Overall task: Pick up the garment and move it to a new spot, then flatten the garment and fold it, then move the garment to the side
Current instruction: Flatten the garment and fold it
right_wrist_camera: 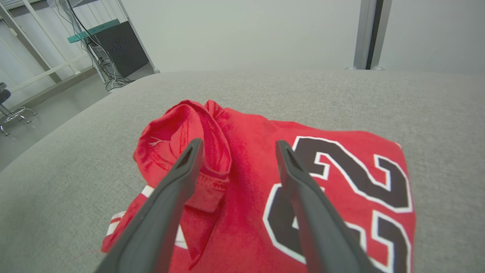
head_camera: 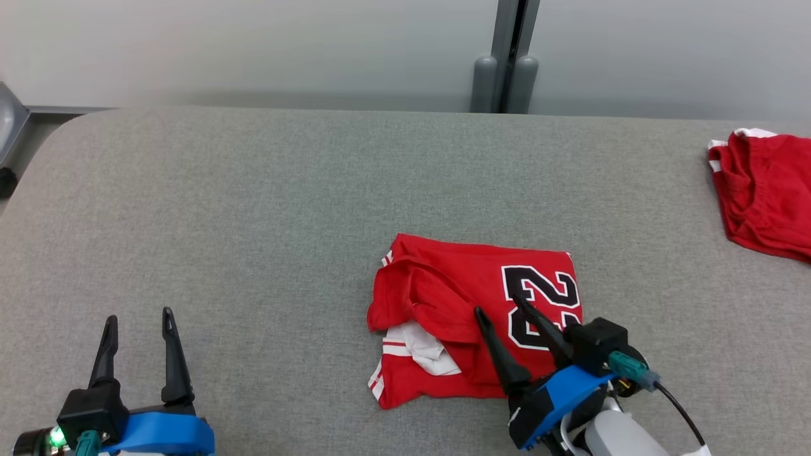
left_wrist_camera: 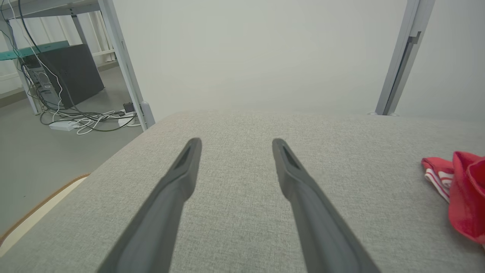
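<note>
A: What does the head view show of the garment (head_camera: 443,291)?

B: It is a red jersey folded into a rough rectangle, lying on the grey counter (head_camera: 253,221) right of centre, toward the near edge. Large black numerals edged in white sit on its right half. Its left side is bunched, with white-striped trim and a white patch showing at the near left corner.

A: And the count?

B: There are two red pieces: that jersey and a second red cloth (head_camera: 766,196) at the far right edge, well apart from it. There are also two claws. The right claw (head_camera: 498,303) reaches over the jersey with its fingers spread and nothing pinched between them. The left claw (head_camera: 140,315) sits at the near left, also spread, over bare counter.

A: The left wrist view?

B: The left claw (left_wrist_camera: 235,140) has two fingers standing apart above the fabric surface. One red bundle with striped trim (left_wrist_camera: 464,189) lies at the right edge.

A: The right wrist view?

B: The right claw (right_wrist_camera: 238,141) stands wide over the jersey (right_wrist_camera: 250,129). Its left finger lies across the bunched hem and its right finger across the numerals. Whether the tips touch the cloth cannot be told.
</note>
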You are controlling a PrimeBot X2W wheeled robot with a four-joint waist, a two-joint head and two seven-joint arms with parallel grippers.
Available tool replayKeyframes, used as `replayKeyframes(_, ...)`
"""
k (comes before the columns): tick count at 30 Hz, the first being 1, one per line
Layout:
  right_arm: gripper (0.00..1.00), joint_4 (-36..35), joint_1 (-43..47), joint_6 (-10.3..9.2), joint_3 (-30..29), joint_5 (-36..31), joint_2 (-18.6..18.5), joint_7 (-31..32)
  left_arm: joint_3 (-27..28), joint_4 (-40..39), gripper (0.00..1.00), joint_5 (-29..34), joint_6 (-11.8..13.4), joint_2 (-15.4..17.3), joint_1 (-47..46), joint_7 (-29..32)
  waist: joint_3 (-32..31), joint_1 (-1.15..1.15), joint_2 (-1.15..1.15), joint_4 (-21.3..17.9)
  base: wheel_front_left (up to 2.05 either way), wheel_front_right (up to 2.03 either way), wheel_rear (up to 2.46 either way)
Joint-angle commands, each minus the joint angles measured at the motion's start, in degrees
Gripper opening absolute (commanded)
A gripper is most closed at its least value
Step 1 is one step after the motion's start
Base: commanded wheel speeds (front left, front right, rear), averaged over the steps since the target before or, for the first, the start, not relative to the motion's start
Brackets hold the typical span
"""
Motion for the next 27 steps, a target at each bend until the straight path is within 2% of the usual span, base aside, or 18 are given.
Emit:
replayKeyframes(1, 1.0, 1.4, -1.6, 0.02, 0.8, 1.8, 0.0, 0.1, -0.1, 0.0, 1.0, -0.1, 0.0, 0.0, -1.3, -0.2, 0.6, 0.0, 0.0, 0.4, 0.0, 0.0, 0.0)
replayKeyframes(7, 1.0, 6.4, -4.9, 0.02, 6.0, 8.1, 0.2, 0.6, -0.7, 0.4, 1.0, -0.1, -0.1, -0.2, -2.3, -0.2, 1.5, 0.0, 0.0, 1.3, 0.0, 0.0, 0.0)
replayKeyframes(8, 0.9, 6.9, -5.3, 0.02, 7.3, 9.5, 0.2, 0.7, -0.7, 0.4, 1.0, -0.1, 0.0, -0.2, -2.3, -0.2, 1.5, 0.0, 0.0, 1.5, 0.0, 0.0, 0.0)
replayKeyframes(9, 0.23, 7.2, -5.6, 0.01, 8.6, 10.9, 0.2, 0.8, -0.7, 0.5, 1.0, -0.2, 0.0, -0.2, -2.2, -0.2, 1.6, 0.0, 0.0, 1.5, 0.0, 0.0, 0.0)
replayKeyframes(10, 0.0, 7.3, -5.8, 0.02, 9.8, 12.4, 0.2, 0.7, -0.7, 0.5, 1.0, -0.2, 0.0, -0.2, -2.1, -0.2, 1.6, 0.0, 0.0, 1.6, 0.0, 0.0, 0.0)
replayKeyframes(15, 0.0, 7.7, -6.5, 0.02, 14.5, 15.9, 0.2, 0.1, -0.2, 0.7, 1.0, -0.2, -0.1, -0.3, -1.9, -0.2, 1.3, 0.0, 0.0, 1.5, 0.0, 0.0, 0.0)
replayKeyframes(24, 0.0, 6.1, -7.3, 0.02, 22.6, 17.2, 0.2, -0.3, -0.7, 1.3, 1.0, -0.3, -0.3, -0.4, -2.6, -0.2, 1.1, 0.0, 0.0, 1.8, 0.0, 0.0, 0.0)
replayKeyframes(25, 0.42, 5.8, -7.6, 0.02, 23.6, 17.1, 0.2, -0.4, -0.8, 1.3, 1.0, -0.3, -0.3, -0.4, -2.6, -0.2, 1.1, 0.0, 0.0, 1.9, 0.0, 0.0, 0.0)
replayKeyframes(26, 1.0, 5.6, -7.6, 0.02, 24.2, 17.3, 0.2, -0.4, -0.9, 1.4, 1.0, -0.4, -0.2, -0.5, -2.6, -0.2, 1.1, 0.0, 0.0, 1.9, 0.0, 0.0, 0.0)
replayKeyframes(27, 1.0, 5.9, -7.5, 0.02, 24.8, 17.4, 0.1, -0.4, -1.0, 1.4, 1.0, -0.4, -0.2, -0.5, -2.5, -0.2, 1.0, 0.0, 0.0, 2.0, 0.0, 0.0, 0.0)
